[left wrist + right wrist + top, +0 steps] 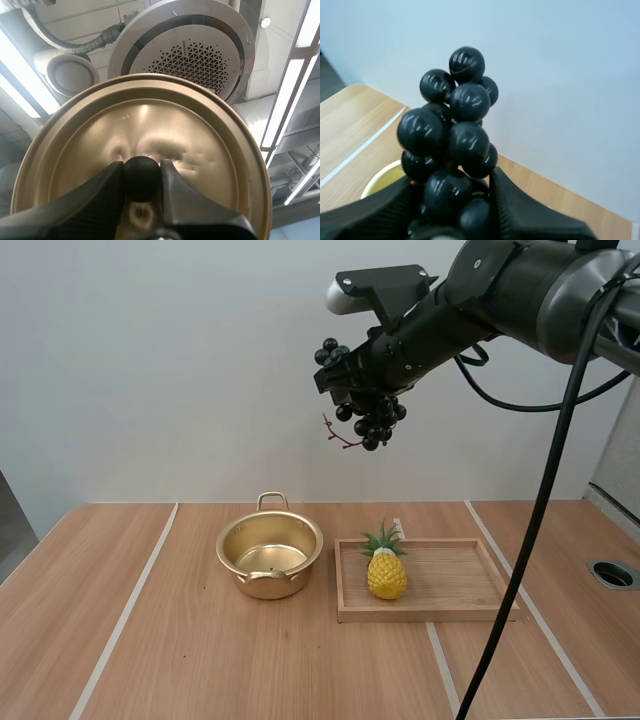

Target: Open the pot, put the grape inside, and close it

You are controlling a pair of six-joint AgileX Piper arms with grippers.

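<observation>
Lid [200,150]: off the pot, with the left gripper [141,170] clamped on its black knob [141,182].
Pot [268,585]: open and upright on the table [150,640], just left of the tray. Looks empty from here.
Grapes [375,425]: way up in the air, pinched between the right gripper's [358,390] fingers. The bunch hangs roughly straight down, with a bare twig poking out on the left.
Which way to go: the pot is well below the grapes and a bit to their left. The wrist view agrees, with the pot rim [380,180] peeking out past the bunch [460,135] and the gripper [452,192]. My guess is the right arm drops down and slides left, bunch going in bottom first.
Tray [460,612]: has a pineapple [386,575] standing on it. From the high view that seems closer to being under the grapes than the pot is, so a straight drop now would probably miss.
Progress: opening is done, I'd say, with grapes in and lid back on left to do.
</observation>
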